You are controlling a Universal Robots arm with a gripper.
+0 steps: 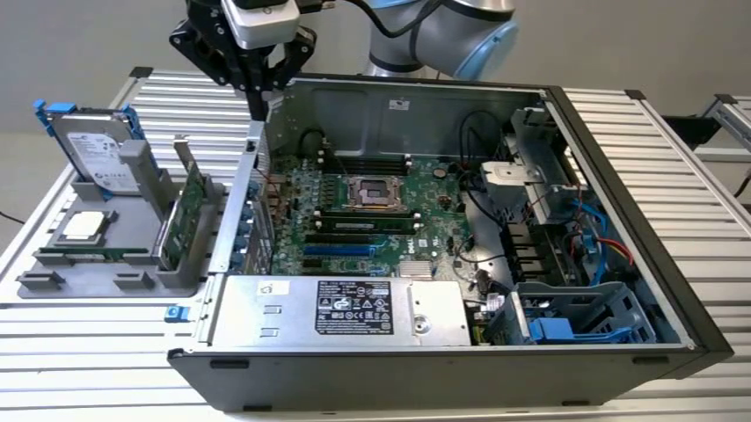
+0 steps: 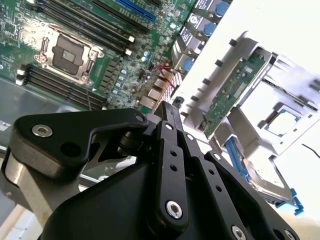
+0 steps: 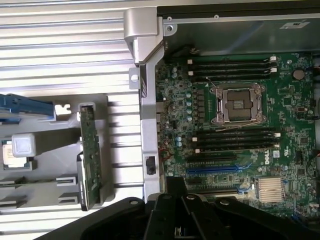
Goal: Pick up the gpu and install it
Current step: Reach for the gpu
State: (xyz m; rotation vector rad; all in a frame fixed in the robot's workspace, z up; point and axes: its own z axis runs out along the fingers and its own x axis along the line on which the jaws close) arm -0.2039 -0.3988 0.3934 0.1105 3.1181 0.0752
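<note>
exterior view: pincer (image 1: 255,107) hung over the wall of the open computer case (image 1: 470,369) on the exterior view's left, its fingers pressed together with nothing between them. gpu (image 1: 188,209) stood on edge in the grey holder (image 1: 118,268) on the bench (image 1: 669,158), just beside the case, lower than the pincer and apart from it. second wrist view: pincer fingers met at the tip. gpu (image 2: 231,97) was upright in its holder slot, untouched. first wrist view: gpu (image 3: 90,155) showed edge-on in the holder. motherboard (image 3: 235,130) lay in the case with its blue expansion slot (image 3: 215,169) bare. judgement: pick-up not yet made, install not begun, so the whole task was left to do.
</note>
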